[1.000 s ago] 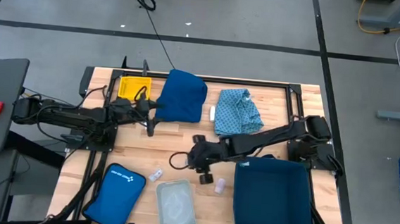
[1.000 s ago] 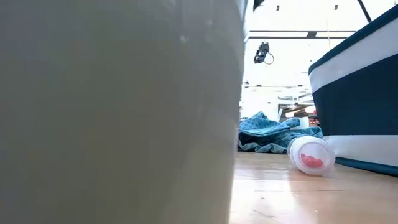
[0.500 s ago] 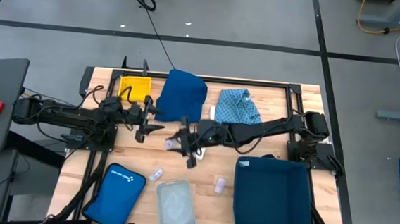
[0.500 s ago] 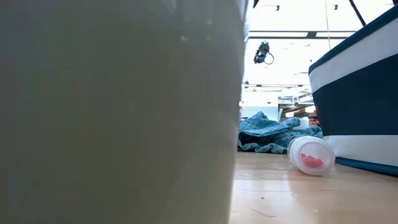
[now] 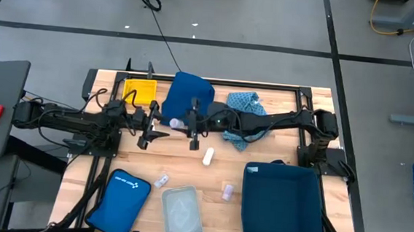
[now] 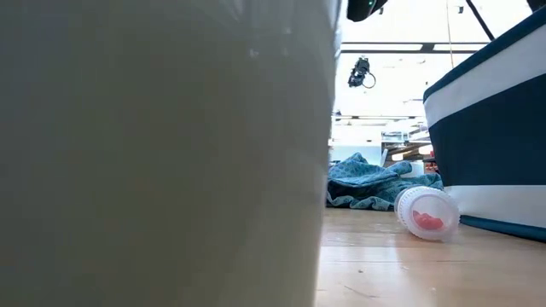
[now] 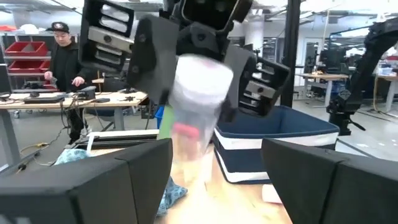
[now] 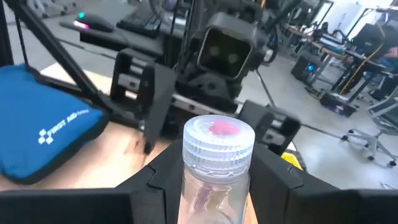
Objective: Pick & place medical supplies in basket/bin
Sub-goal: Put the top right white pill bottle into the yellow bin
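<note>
From above, the right gripper (image 5: 192, 124) is reaching across the middle of the table, holding a small clear vial (image 5: 175, 122) just in front of the left gripper (image 5: 150, 125), which is facing it with jaws apart. A white roll (image 5: 208, 156) is lying on the wood near the navy bin (image 5: 281, 207), and two more vials (image 5: 226, 191) (image 5: 161, 180) are resting beside the clear tray (image 5: 180, 213).

At table height, one vial (image 6: 426, 212) with pink contents is lying on its side against the bin wall (image 6: 495, 128); the tray is blocking most of the view.

From the left wrist, its fingers (image 7: 93, 186) are standing wide, with the vial (image 7: 196, 93) hanging between them, gripped from beyond by the right gripper (image 7: 198, 74).

From the right wrist, the jaws are clamped on the vial (image 8: 217, 162), white cap up.

This looks like a handover in progress; next, the left jaws would need to close on the vial before the right ones let go
</note>
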